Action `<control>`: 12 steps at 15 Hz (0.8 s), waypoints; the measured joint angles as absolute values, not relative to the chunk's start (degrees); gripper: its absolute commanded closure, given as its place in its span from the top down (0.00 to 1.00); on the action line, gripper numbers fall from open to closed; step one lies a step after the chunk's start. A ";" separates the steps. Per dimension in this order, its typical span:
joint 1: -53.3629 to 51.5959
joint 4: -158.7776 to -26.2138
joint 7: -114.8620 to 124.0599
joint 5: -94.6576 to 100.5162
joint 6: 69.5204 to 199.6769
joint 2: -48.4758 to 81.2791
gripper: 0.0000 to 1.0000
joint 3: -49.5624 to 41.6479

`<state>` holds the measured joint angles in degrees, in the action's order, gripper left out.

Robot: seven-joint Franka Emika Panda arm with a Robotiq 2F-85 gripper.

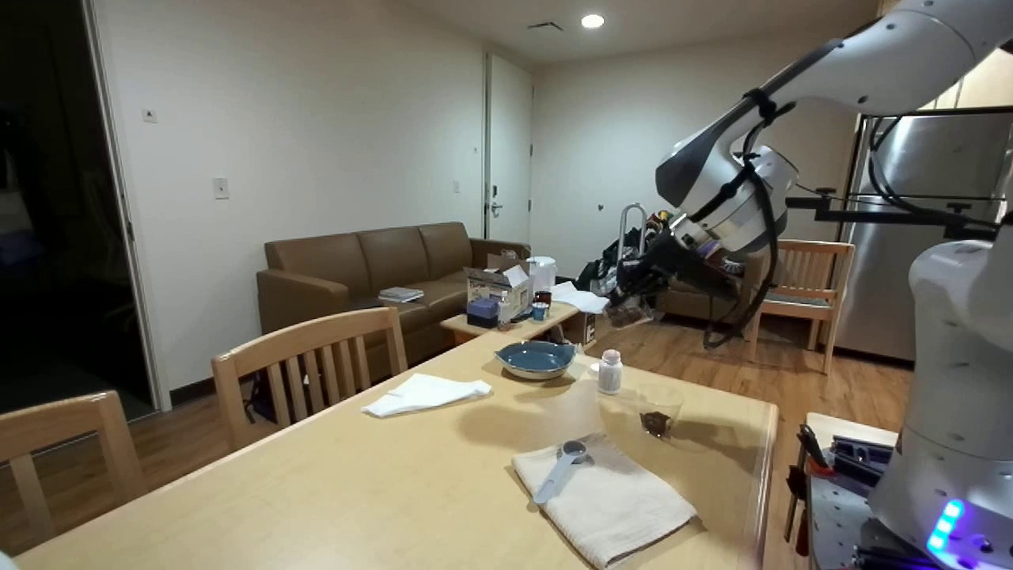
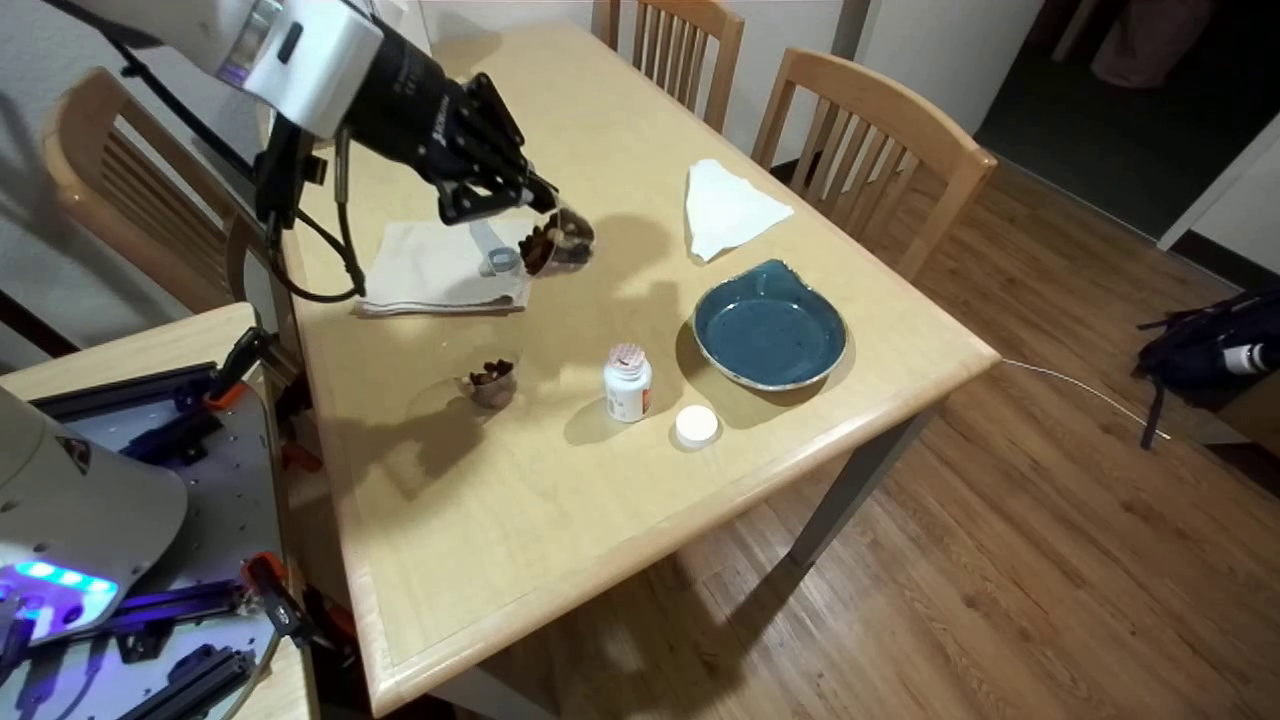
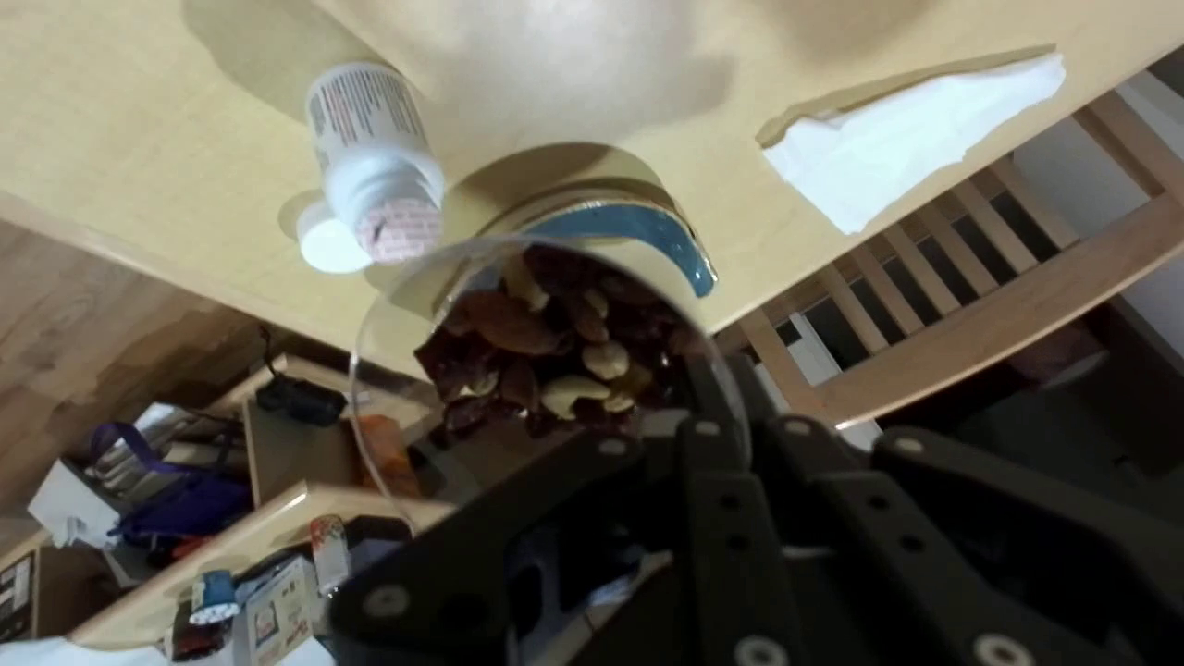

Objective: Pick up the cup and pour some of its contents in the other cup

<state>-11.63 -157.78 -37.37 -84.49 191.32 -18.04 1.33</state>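
Observation:
A clear cup (image 3: 555, 370) of nuts and dried fruit is pinched at its wall by my gripper (image 3: 731, 393), one finger on each side. In the wrist view I look into its mouth, with the mix lying inside. Both exterior views show this held cup (image 2: 558, 240) up in the air above the table, and it appears tilted. On the tabletop near the robot's side stands the other cup (image 2: 492, 382), clear and upright, with a little dark mix at the bottom. That same standing cup (image 1: 657, 419) lies below and apart from my gripper (image 1: 621, 293) in an exterior view.
A white bottle (image 2: 627, 385) stands by a white lid (image 2: 696, 426). Beyond them sits a blue dish (image 2: 770, 325). A folded cloth (image 1: 609, 507) carries a scoop (image 1: 560, 475). A white napkin (image 1: 427, 393) lies near the chair (image 1: 309, 340) side of the table.

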 measured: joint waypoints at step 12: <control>-11.36 -159.30 -28.65 -75.57 194.56 -20.77 0.05 4.60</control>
